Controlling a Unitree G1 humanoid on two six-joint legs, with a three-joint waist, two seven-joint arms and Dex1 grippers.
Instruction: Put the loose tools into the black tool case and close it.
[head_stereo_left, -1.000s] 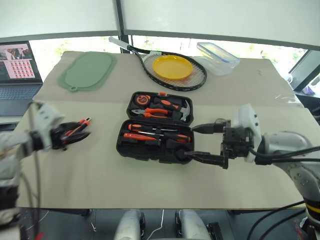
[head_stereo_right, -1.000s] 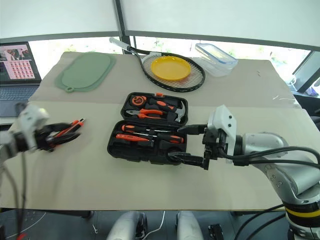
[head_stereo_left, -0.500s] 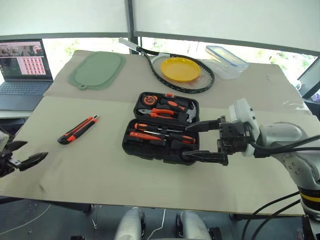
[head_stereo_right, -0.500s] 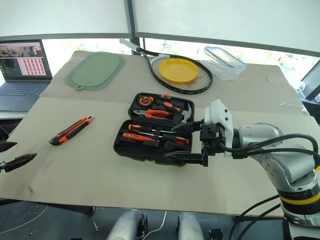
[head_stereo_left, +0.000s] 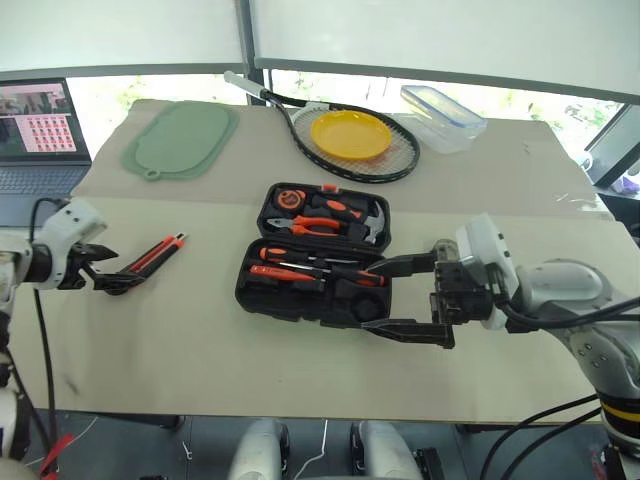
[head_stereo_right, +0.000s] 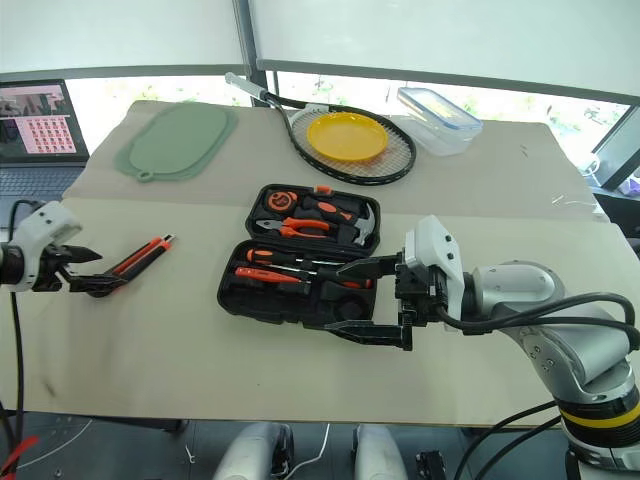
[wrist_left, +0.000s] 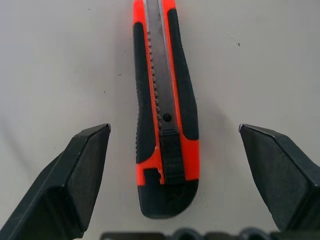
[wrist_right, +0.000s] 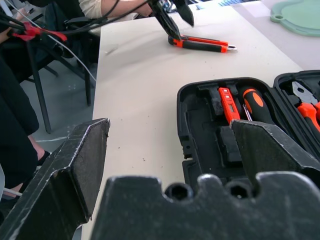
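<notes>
Left tool (wrist_left: 175, 165) | spread, straddling utility knife (wrist_left: 165, 110) | angled down

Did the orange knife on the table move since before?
No. The utility knife lies left of the black tool case, as it did half a second ago. The camera shifted, not the knife.

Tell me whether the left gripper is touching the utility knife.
Apart. The left wrist view shows the left gripper open, bare table between each finger and the utility knife lying between them.
</notes>
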